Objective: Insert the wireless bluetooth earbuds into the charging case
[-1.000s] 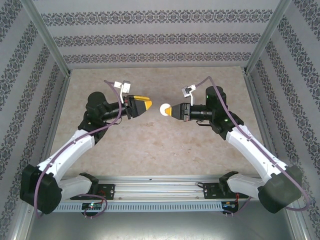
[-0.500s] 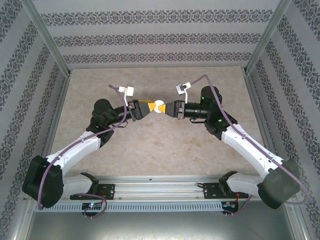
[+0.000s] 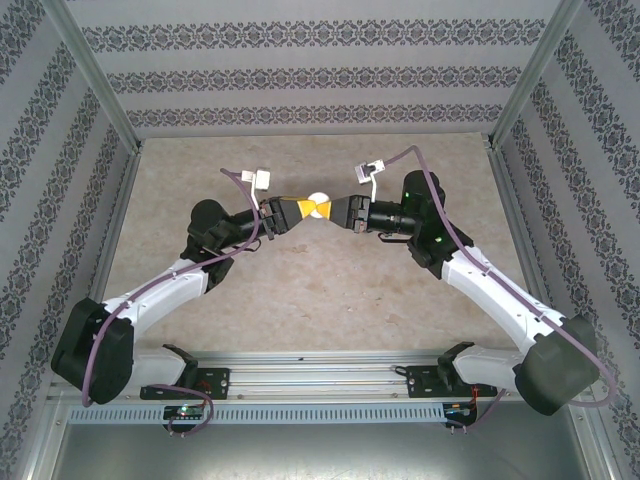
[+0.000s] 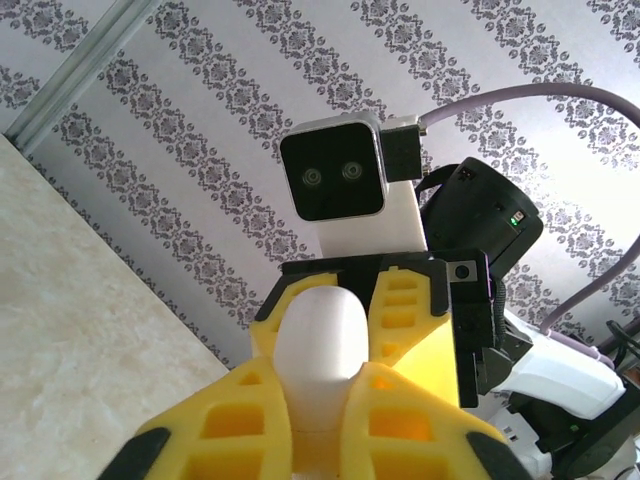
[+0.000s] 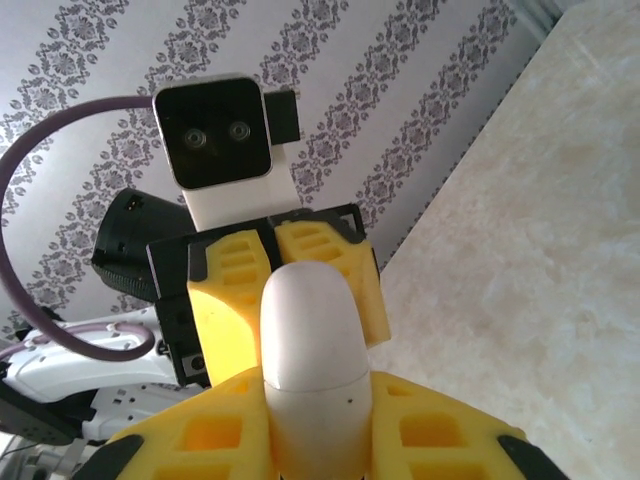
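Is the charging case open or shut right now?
Shut, it seems: the charging case is one smooth white oval, no lifted lid, pinched between left claw and right claw.

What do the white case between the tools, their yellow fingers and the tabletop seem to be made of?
The charging case looks like hard plastic: smooth white shell, soft sheen, faint seam. The yellow fingers seem matte plastic, moulded or printed, with hollow ribbed cells. The table is beige and marbled, perhaps laminate or stone; the look leaves it open.
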Motion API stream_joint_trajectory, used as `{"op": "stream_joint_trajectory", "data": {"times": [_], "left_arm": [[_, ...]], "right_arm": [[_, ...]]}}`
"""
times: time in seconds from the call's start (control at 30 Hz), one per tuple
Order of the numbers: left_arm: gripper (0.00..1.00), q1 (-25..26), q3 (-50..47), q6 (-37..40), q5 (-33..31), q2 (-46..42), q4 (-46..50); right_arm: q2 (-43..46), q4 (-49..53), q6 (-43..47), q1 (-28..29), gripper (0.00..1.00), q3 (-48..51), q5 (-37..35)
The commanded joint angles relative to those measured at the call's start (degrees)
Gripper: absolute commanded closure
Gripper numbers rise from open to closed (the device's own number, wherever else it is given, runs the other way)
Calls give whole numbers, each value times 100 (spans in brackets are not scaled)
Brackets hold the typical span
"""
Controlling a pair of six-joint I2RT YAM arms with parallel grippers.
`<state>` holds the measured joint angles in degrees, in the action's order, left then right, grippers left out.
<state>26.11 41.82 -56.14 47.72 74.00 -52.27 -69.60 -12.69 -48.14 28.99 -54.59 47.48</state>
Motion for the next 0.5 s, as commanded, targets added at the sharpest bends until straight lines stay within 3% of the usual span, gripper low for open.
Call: {"op": "stream_joint_trajectory", "data": {"times": [0.0,0.1,0.3,0.47], "left_arm": [[100,106,101,568,167,-200,239],[100,42,191,1108,318,-468,898],[100,-6,712,3131,870,-941,3458],[96,-9,599,4008,1420,-1234,3796]], "right_arm": [[104,320,292,35,64,-115,-86],[382,1037,627,-171,53,-159,-46],[941,2471,1567,-503,41,-630,106],[882,2905,1938,-336,42,-954,532]]}}
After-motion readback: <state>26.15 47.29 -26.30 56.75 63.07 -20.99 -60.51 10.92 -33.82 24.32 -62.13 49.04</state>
